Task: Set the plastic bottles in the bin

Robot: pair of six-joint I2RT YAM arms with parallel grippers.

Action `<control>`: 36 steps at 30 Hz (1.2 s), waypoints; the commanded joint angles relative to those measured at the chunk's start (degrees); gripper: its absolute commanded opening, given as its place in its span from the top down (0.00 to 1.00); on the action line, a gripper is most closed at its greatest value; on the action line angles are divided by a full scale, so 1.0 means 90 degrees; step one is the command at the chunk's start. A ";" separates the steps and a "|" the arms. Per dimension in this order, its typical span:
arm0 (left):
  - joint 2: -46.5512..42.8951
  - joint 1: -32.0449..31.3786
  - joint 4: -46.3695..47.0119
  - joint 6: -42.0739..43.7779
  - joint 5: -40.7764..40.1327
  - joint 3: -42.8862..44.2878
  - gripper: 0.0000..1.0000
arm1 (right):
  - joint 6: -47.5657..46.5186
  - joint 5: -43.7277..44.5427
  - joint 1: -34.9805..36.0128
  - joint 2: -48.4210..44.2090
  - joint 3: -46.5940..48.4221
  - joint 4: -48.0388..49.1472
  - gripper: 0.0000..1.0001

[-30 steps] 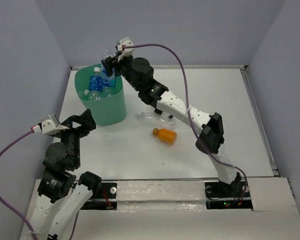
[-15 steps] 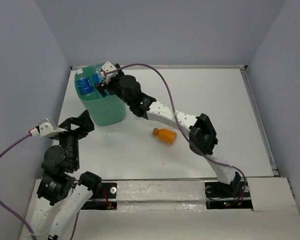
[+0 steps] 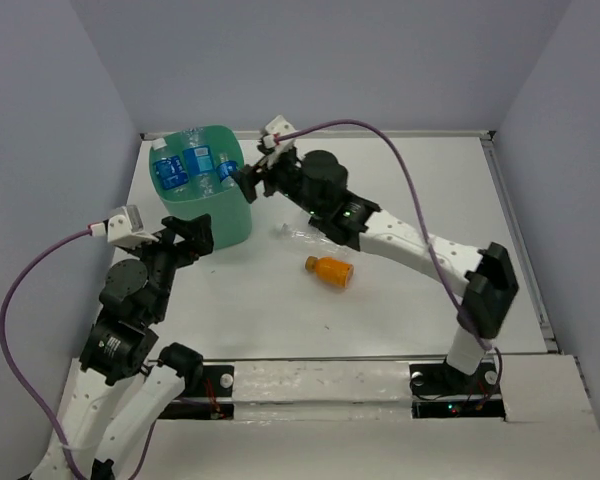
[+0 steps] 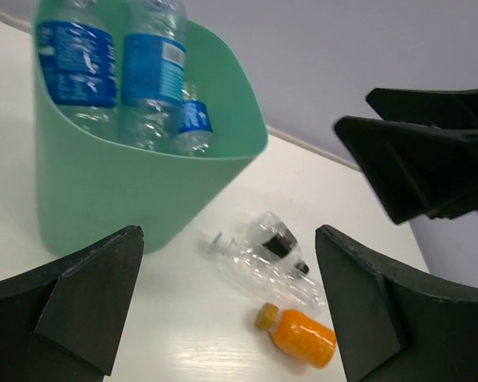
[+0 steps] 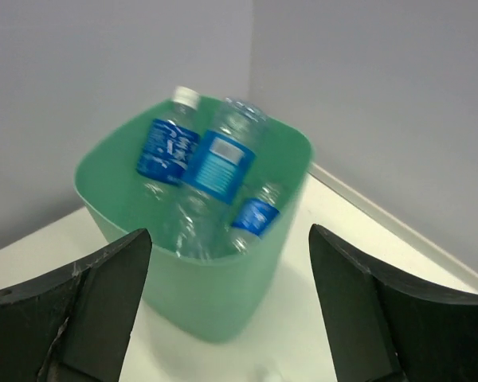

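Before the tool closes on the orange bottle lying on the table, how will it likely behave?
The orange bottle lies on its side on the smooth table, so a nudge would probably roll it. It looks filled, so likely heavier and firmer than the clear bottle beside it.

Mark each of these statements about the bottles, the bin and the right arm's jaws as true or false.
1. The orange bottle lies on the table, outside the bin. True.
2. The bin holds no bottles. False: several blue-labelled bottles are inside it.
3. The right arm's jaws are shut on a bottle. False: they stand open and empty, close to the bin.
4. A clear bottle with a black label lies on the table near the orange bottle. True.
5. The bin is tipped on its side. False: it stands upright with its opening facing up.
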 commanded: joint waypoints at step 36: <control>0.6568 -0.1759 0.3106 -0.2824 -0.0170 -0.0245 0.01 | -0.0698 -0.2727 -0.2879 0.2010 -0.0022 -0.3676 0.12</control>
